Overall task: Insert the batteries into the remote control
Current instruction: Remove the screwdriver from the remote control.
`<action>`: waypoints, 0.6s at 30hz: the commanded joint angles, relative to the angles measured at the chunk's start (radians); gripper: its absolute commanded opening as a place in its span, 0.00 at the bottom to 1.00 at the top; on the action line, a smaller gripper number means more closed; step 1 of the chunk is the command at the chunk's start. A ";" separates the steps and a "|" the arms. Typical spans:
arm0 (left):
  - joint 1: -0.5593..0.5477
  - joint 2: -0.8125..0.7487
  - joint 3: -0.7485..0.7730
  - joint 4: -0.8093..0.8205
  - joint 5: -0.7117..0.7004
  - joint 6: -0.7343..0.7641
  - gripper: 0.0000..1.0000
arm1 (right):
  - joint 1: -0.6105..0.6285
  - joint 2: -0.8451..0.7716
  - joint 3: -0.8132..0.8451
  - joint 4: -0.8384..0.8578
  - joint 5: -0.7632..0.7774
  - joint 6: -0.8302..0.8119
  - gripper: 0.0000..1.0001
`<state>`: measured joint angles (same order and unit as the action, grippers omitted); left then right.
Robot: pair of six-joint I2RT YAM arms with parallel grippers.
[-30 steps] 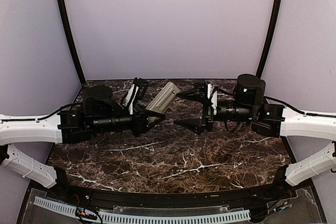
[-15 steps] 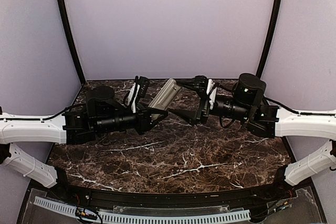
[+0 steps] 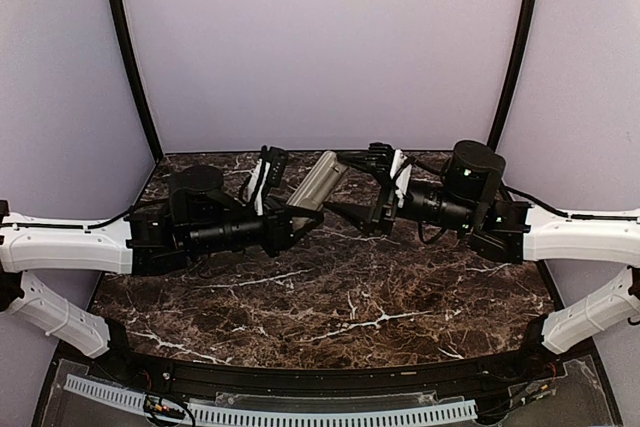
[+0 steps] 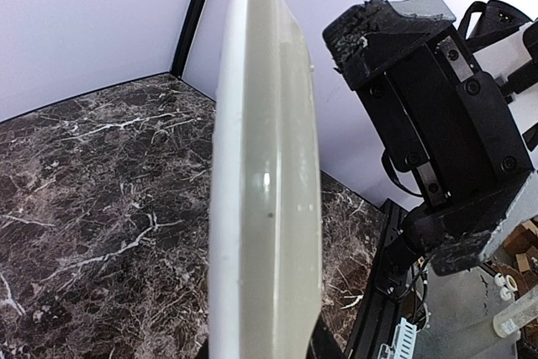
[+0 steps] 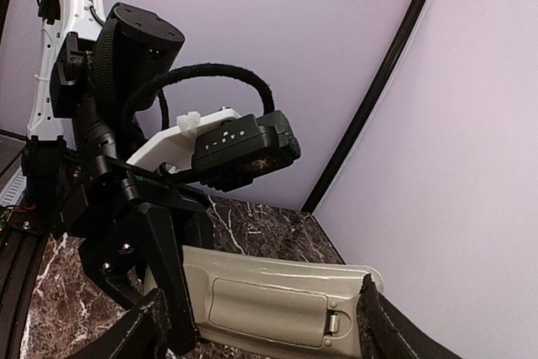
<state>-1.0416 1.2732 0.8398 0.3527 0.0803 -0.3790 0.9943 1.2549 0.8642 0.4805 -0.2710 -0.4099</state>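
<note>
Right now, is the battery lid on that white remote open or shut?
Shut. In the right wrist view the battery lid sits flush in the back of the remote control, its small latch seated; no compartment shows.

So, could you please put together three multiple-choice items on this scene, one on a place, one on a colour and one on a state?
1. Where is the remote control?
A. lying loose, unheld
B. held in the air by the left gripper
C. out of every view

2. What colour is the table?
A. plain white
B. dark brown marble with white veins
C. green

3. How is the battery cover on the remote's back?
A. shut in place
B. taken off
C. snapped in half

Answers:
1 B, the jaws clamp its lower end and it stands clear of the surface.
2 B, the top view shows dark veined stone.
3 A, the right wrist view shows it sitting flush in the back.
</note>
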 commanded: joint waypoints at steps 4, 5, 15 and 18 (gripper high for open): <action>-0.003 0.024 0.022 0.055 0.034 -0.021 0.00 | 0.006 0.022 -0.010 -0.026 0.070 0.002 0.74; -0.004 0.024 0.022 0.061 0.036 -0.021 0.00 | 0.006 0.026 -0.009 -0.030 0.077 0.000 0.74; -0.005 0.025 0.024 0.072 0.032 -0.021 0.00 | 0.006 0.044 -0.023 -0.045 0.080 0.008 0.67; -0.005 0.025 0.022 0.076 0.031 -0.021 0.00 | 0.006 0.047 -0.028 -0.046 0.083 0.009 0.66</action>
<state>-1.0409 1.3098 0.8406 0.3660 0.0875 -0.4080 0.9943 1.2797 0.8635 0.4564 -0.2043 -0.4103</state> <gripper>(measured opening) 0.197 0.663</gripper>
